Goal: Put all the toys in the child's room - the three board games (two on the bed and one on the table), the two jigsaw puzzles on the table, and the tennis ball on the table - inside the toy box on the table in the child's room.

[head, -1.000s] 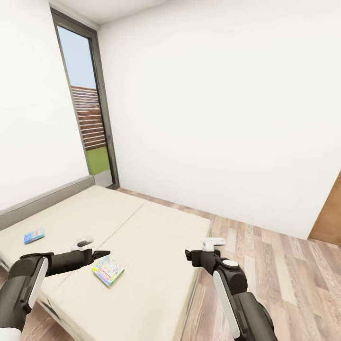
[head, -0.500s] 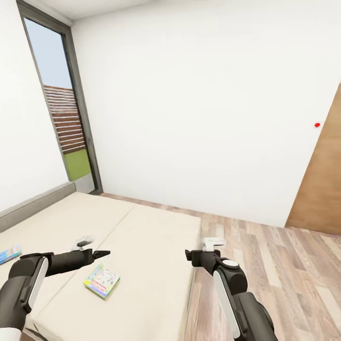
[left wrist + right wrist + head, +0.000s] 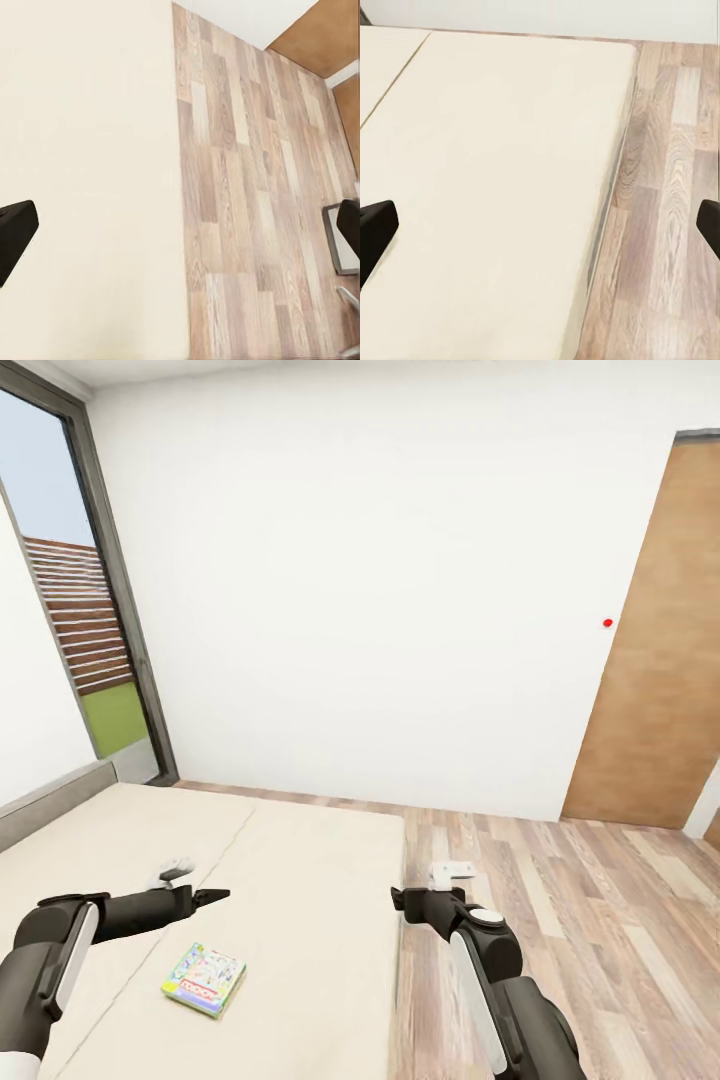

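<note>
Left gripper (image 3: 205, 897): black, fingers spread wide with nothing between them; in the left wrist view the fingertips (image 3: 15, 232) sit at opposite edges, over beige mattress and plank floor. It hovers above the bed, apart from the game box.

Right gripper (image 3: 402, 901): also spread and empty, hanging over the mattress's right edge where it meets the floor; wrist view confirms fingertips (image 3: 375, 229) far apart.

Nearest task item: green-edged pastel multicolour board game (image 3: 204, 980), lying flat on the low beige bed (image 3: 300, 880), below and just beside the left gripper in the head view.

Change over the last second: the whole head view has swung right, so camera motion, not object motion. The tall dark-framed window (image 3: 80, 610) has slid to the left edge, the brown wooden door (image 3: 650, 660) has come mostly in, and the small blue box has left the frame. Both arms keep the same pose.

Judgement: the robot is turning or repositioning with no grasp begun; both bed games remain to be collected.
</note>
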`<state>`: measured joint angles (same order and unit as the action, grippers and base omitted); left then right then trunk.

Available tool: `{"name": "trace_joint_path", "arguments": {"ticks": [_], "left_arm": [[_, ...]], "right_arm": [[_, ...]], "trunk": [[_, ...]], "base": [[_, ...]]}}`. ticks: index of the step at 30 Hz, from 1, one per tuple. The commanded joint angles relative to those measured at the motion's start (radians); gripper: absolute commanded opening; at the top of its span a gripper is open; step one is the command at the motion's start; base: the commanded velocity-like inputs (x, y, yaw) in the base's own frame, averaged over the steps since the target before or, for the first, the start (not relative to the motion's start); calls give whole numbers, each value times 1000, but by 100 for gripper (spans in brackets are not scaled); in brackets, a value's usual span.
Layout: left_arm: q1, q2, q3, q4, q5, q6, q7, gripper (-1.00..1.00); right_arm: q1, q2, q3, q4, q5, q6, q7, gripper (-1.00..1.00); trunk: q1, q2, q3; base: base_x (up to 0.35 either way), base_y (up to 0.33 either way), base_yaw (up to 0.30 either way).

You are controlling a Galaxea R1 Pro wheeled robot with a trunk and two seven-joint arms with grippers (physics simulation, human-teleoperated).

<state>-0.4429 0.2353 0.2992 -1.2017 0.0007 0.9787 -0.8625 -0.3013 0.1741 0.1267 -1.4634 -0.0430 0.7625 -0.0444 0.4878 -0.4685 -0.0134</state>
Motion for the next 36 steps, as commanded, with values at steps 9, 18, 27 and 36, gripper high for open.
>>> {"name": "trace_joint_path", "arguments": {"ticks": [9, 18, 27, 36], "left_arm": [[0, 5, 1, 0, 1, 8, -4, 100], [0, 5, 1, 0, 1, 8, -4, 100], [0, 6, 1, -1, 2, 8, -4, 100], [0, 7, 1, 0, 2, 8, -4, 100]], "right_arm": [[-1, 0, 4, -1, -4, 5, -5, 100], [-1, 0, 5, -2, -4, -3, -5, 100], [-1, 0, 5, -1, -4, -8, -5, 100], [-1, 0, 5, 0, -4, -9, -6, 100]], "trunk": [[1, -1, 0], [1, -1, 1], [1, -1, 4], [1, -1, 8]], "base": [[0, 286, -107], [0, 286, -85], [0, 286, -237], [0, 286, -268]]}}
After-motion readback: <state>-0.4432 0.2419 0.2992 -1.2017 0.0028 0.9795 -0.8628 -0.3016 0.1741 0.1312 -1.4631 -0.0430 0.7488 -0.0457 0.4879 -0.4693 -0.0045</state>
